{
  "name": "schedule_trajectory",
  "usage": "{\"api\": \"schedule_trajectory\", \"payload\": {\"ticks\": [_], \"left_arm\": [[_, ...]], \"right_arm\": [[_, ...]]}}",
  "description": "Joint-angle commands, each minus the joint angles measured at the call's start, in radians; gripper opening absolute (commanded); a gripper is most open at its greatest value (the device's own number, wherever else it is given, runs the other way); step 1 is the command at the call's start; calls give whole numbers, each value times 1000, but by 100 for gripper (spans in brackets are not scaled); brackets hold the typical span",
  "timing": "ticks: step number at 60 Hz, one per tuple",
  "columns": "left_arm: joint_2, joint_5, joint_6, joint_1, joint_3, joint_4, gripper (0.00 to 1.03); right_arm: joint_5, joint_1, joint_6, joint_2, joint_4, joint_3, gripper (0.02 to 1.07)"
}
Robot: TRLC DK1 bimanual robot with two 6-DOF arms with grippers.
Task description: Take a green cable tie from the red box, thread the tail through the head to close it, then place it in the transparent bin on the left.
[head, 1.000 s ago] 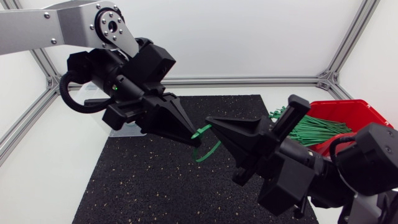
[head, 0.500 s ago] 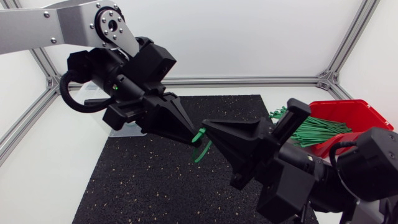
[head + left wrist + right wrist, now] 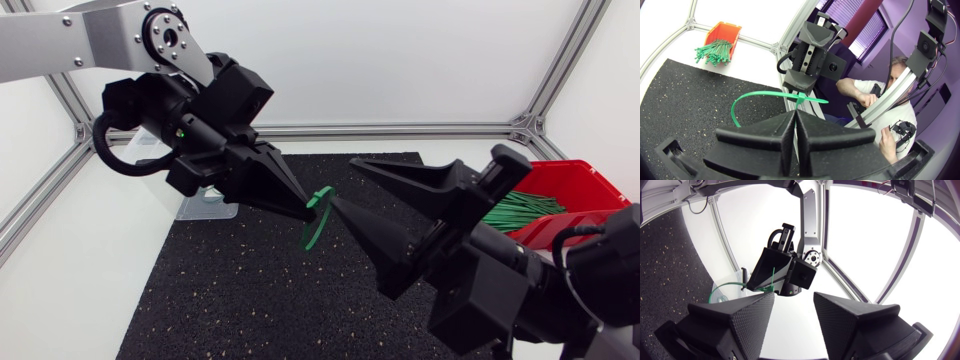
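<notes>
My left gripper [image 3: 312,208] is shut on a green cable tie [image 3: 318,216], which hangs above the black mat bent into a loop. In the left wrist view the cable tie [image 3: 742,100] arcs out from the shut fingertips, with one end poking sideways. My right gripper [image 3: 343,180] stands open right beside the tie, its fingers apart and not holding it. In the right wrist view the right gripper [image 3: 794,305] is open, facing the left gripper [image 3: 771,269] and the tie [image 3: 772,280]. The red box [image 3: 565,176] holds several green ties [image 3: 520,210]. The transparent bin [image 3: 205,206] sits behind my left gripper.
A black speckled mat [image 3: 220,290] covers the middle of the table. An aluminium frame rail [image 3: 400,129] runs along the back edge. Loose ties [image 3: 714,50] spill out of the box [image 3: 722,31] toward the mat's corner.
My right gripper has opened and let go of the tie. The tie has gone from a loose open curve to a rounder loop, held by the left gripper alone, which shifted slightly sideways.
</notes>
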Motion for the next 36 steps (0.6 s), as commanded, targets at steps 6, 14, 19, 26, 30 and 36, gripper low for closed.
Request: {"api": "schedule_trajectory", "payload": {"ticks": [6,14,19,26,30,36], "left_arm": [[20,4,-29,21,24,24,3],[21,-13,-78,24,16,73,3],[18,-28,-116,24,12,110,3],[10,-60,-174,19,-5,173,3],[9,-65,-196,18,-5,191,3],[4,-68,-205,18,-4,202,3]], "right_arm": [[18,-3,77,-63,-114,10,65],[20,-2,177,-72,-221,61,62],[17,0,208,-69,-229,74,61],[18,8,248,-60,-244,107,51],[20,20,249,-43,-247,113,46],[20,31,252,-23,-252,114,46]]}}
